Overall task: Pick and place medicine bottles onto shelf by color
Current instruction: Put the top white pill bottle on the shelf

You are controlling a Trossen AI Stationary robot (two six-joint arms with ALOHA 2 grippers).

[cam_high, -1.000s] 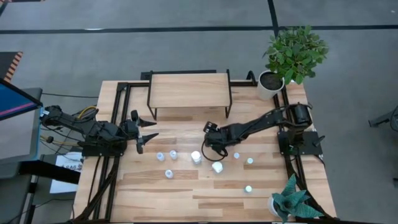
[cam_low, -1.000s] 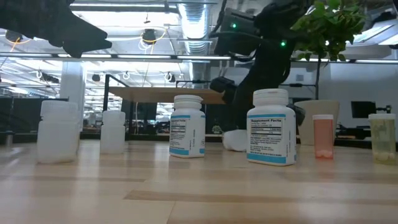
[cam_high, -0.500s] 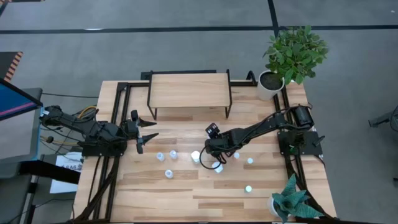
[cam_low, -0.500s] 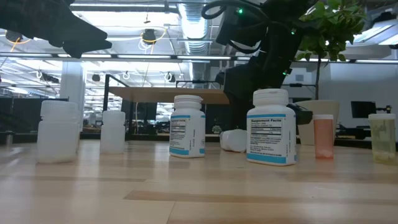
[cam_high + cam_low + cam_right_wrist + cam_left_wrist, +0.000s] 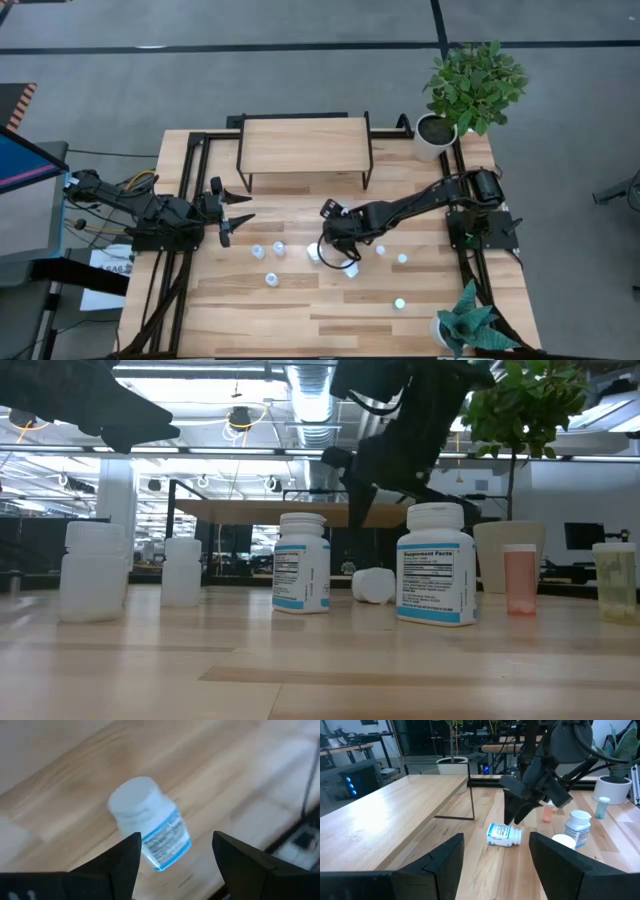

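Your right gripper (image 5: 342, 218) hangs above the middle of the table (image 5: 300, 310), over a white bottle with a blue label (image 5: 150, 827) that lies on its side on the wood. The two fingers (image 5: 125, 860) are spread wide, one on each side of the bottle as the wrist camera sees it, and they hold nothing. In the left wrist view you see the same lying bottle (image 5: 503, 834) just below the tips of the right gripper (image 5: 514, 815). Another white labelled bottle (image 5: 437, 565) stands upright near it, and a third one (image 5: 302, 562) stands a little to the side. Three plain pale bottles (image 5: 93, 570) stand toward the left arm's side, and an orange-tinted small bottle (image 5: 519, 579) and a greenish one (image 5: 613, 581) stand toward the right arm's side. The shelf (image 5: 304, 145) stands at the far side of the table with nothing on its top. Your left gripper (image 5: 238, 207) waits at the left edge of the table, its fingers open and empty.
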